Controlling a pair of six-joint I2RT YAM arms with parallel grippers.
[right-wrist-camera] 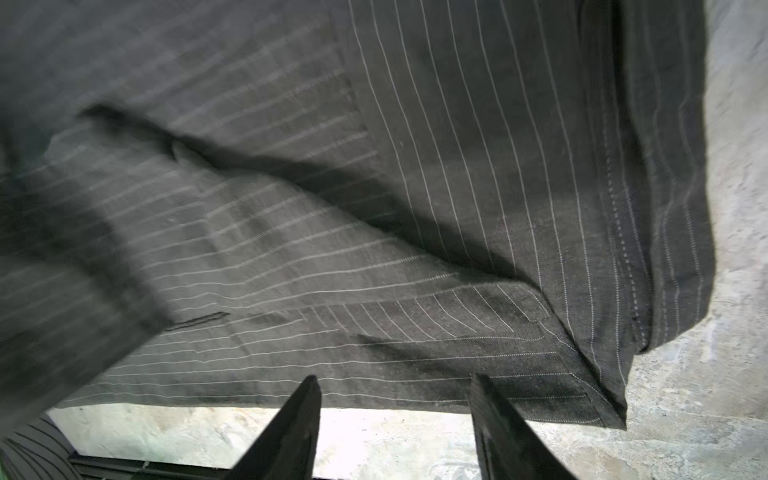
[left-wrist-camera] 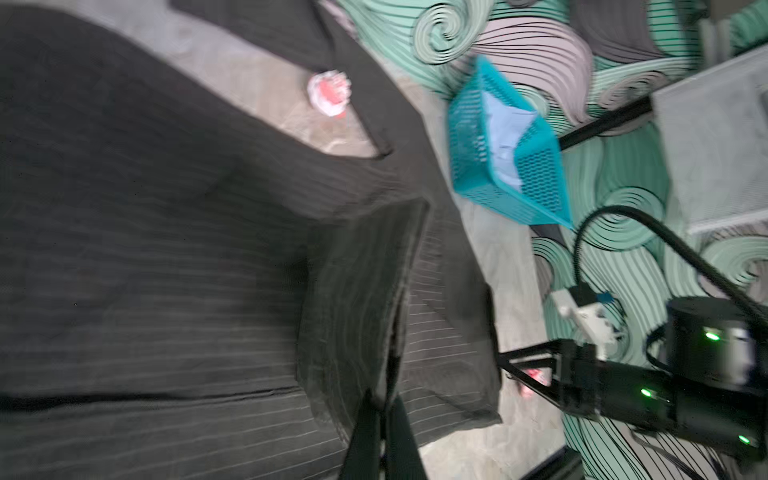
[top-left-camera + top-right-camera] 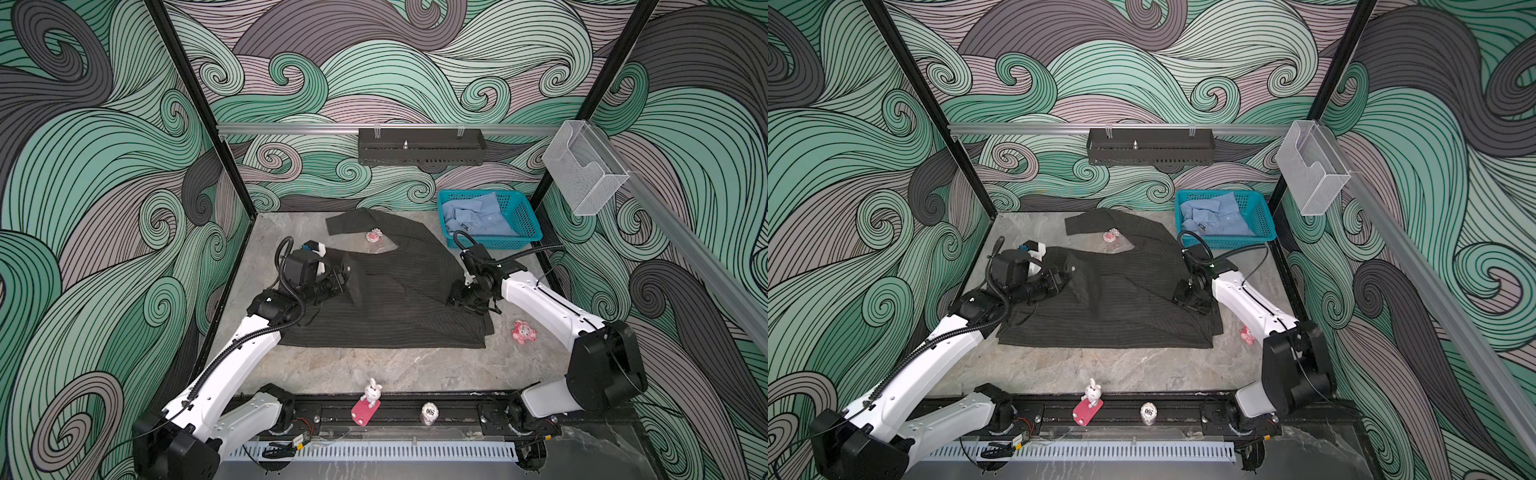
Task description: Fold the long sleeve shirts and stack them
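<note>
- The dark pinstriped shirt (image 3: 395,307) lies spread on the worktop (image 3: 395,370). In both top views it is just in front of the teal basket (image 3: 524,222) and off to the basket's left. One sleeve lies at the back, level with the basket.
- The light blue shirt (image 3: 478,218) lies crumpled inside the basket, apart from both hands.
- The left hand (image 3: 348,279) is over the side of the dark shirt farthest from the basket. Its fingers (image 2: 365,432) are pressed together on a flap of the dark cloth. The flap stands lifted off the rest of the shirt.
- The right hand (image 3: 460,302) is at the shirt's edge nearest the basket, a little in front of the basket's near wall.
- Its fingers (image 1: 297,419) stand well apart with nothing between them. The shirt's hem and a folded corner lie just beyond the tips; whether the tips touch the cloth I cannot tell.
- A small pink toy (image 3: 523,331) lies on the bare worktop in front of the basket, beside the right arm and clear of the shirt.
</note>
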